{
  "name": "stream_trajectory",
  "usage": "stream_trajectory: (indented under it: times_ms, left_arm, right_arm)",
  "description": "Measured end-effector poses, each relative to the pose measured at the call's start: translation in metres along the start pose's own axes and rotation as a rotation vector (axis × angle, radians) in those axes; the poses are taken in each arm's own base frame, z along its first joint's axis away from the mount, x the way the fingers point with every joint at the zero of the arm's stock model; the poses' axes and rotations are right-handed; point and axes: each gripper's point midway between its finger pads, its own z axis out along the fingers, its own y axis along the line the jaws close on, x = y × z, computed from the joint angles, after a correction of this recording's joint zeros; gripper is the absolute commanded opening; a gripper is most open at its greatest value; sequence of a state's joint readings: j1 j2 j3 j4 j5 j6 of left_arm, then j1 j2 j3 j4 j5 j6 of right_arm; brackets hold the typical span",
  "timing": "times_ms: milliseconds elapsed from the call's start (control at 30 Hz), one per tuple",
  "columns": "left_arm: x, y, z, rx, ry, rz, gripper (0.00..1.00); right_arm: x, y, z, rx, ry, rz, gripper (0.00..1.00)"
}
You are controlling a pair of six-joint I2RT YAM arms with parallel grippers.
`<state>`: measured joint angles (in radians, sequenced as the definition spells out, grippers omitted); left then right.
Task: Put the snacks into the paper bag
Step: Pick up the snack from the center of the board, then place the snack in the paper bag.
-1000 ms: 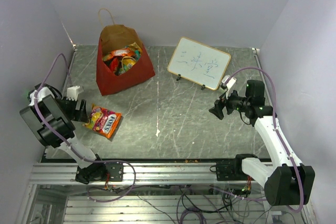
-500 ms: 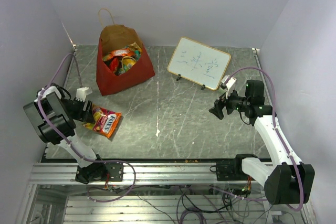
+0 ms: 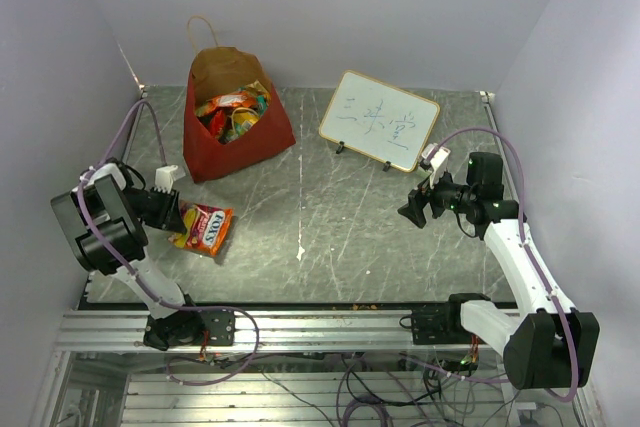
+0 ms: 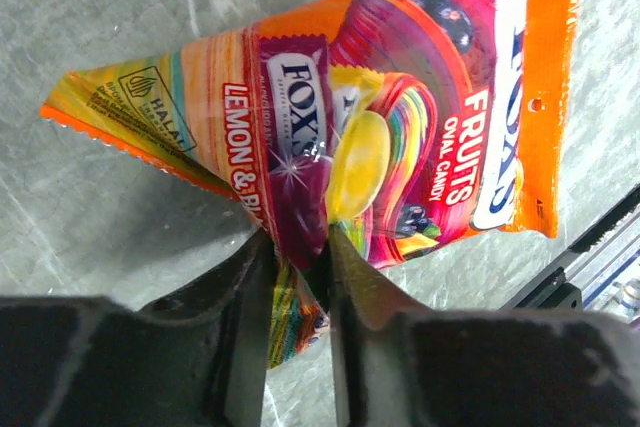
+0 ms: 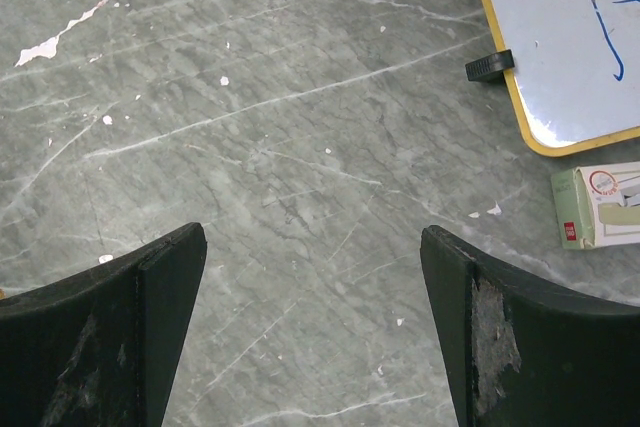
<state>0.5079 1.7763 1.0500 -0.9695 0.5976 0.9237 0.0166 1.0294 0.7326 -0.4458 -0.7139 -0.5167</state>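
A colourful Fox's fruit candy packet [image 3: 205, 230] lies on the grey table at the left, one of the snacks. My left gripper [image 3: 178, 219] is shut on its near edge; in the left wrist view the packet [image 4: 400, 117] bunches up between the two dark fingers [image 4: 245, 287] of that gripper [image 4: 300, 247]. The red paper bag [image 3: 235, 147] stands at the back left, open, with several snack packets [image 3: 232, 112] inside. My right gripper [image 3: 410, 211] hovers at the right, open and empty [image 5: 313, 247], over bare table.
A whiteboard [image 3: 380, 119] with blue writing stands at the back right, and a small white box [image 3: 436, 156] sits by its right end. In the right wrist view the whiteboard's corner [image 5: 560, 37] and the box [image 5: 600, 205] show at the right. The metal rail [image 3: 320, 327] runs along the table's front edge.
My left gripper slid right onto the candy packet and closed on its edge, crumpling and nudging it. The right arm stayed still.
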Motion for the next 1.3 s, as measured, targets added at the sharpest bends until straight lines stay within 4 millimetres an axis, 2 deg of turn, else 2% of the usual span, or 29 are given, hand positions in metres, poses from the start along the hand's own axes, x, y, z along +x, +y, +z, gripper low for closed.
stream_trajectory:
  times_ms: [133, 167, 367, 533, 900, 1167, 1300]
  left_arm:
    - [-0.006, -0.005, -0.003, 0.000, -0.017, -0.001, 0.08]
    - [-0.007, -0.006, -0.004, -0.002, -0.022, 0.003, 0.07]
    - [-0.015, -0.010, -0.014, -0.027, -0.039, 0.029, 0.07]
    - [-0.030, -0.016, -0.034, -0.075, -0.066, 0.086, 0.07]
    - [-0.067, -0.029, -0.101, -0.257, -0.119, 0.198, 0.07]
    - [-0.093, -0.035, -0.163, -0.435, -0.151, 0.212, 0.07]
    - [-0.108, -0.044, -0.195, -0.528, -0.206, 0.223, 0.07]
  right_arm:
    - [0.000, 0.000, 0.000, 0.000, 0.000, -0.001, 0.89]
    - [0.000, 0.000, 0.000, 0.000, 0.000, 0.000, 0.89]
    - [0.000, 0.000, 0.000, 0.000, 0.000, -0.003, 0.89]
    - [0.000, 0.000, 0.000, 0.000, 0.000, -0.004, 0.89]
    - [0.000, 0.000, 0.000, 0.000, 0.000, -0.007, 0.90]
    - [0.000, 0.000, 0.000, 0.000, 0.000, -0.007, 0.91]
    - [0.000, 0.000, 0.000, 0.000, 0.000, -0.007, 0.92]
